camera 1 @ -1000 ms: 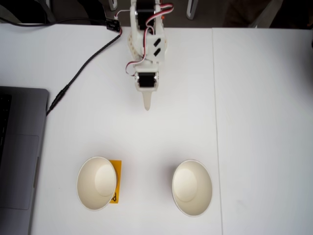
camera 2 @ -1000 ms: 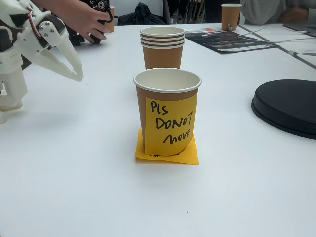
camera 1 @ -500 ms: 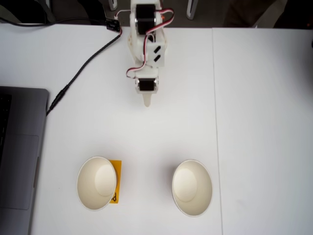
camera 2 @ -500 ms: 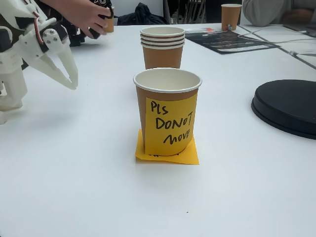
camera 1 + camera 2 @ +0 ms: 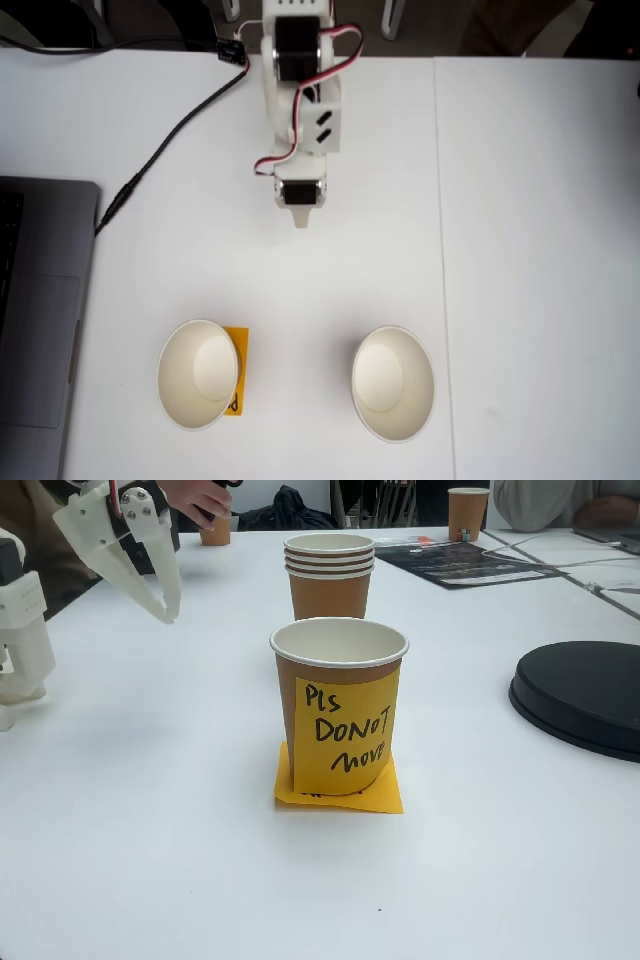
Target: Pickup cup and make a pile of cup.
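- Fixed view from above: we're seeing the gripper (image 5: 299, 220) hanging over bare table (image 5: 520, 250) near the top, pointing down-frame, well apart from both cups.
- Fingers (image 5: 168, 588) are sitting close together w/ a thin gap in the side fixed view, holding nothing.
- Cup (image 5: 198, 373) w/ the yellow note (image 5: 344, 735) is standing upright at lower left from above, on another note (image 5: 237, 372).
- Stack of cups (image 5: 393, 382) is standing to its right, apart; in the side view it's behind (image 5: 329, 575).
- Laptop (image 5: 40, 310) is lying at the left edge.
- A hand (image 5: 203, 496) is showing at the top of the side view.
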Robot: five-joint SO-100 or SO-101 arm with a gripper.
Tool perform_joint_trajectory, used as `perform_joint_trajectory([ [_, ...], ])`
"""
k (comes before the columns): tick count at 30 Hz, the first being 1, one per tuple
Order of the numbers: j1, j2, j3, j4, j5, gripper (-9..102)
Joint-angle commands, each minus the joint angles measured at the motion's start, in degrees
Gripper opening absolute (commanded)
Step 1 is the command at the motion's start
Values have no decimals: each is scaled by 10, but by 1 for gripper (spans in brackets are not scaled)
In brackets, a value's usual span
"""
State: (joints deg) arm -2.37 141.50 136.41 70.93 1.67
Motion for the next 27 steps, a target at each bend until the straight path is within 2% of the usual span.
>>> perform_joint_trajectory([
  [1, 10, -70, -129, -13, -3, -7],
  [12, 75, -168, -300, -13, -4, -7],
  [27, 108, -271, -529, -6, -4, -7],
])
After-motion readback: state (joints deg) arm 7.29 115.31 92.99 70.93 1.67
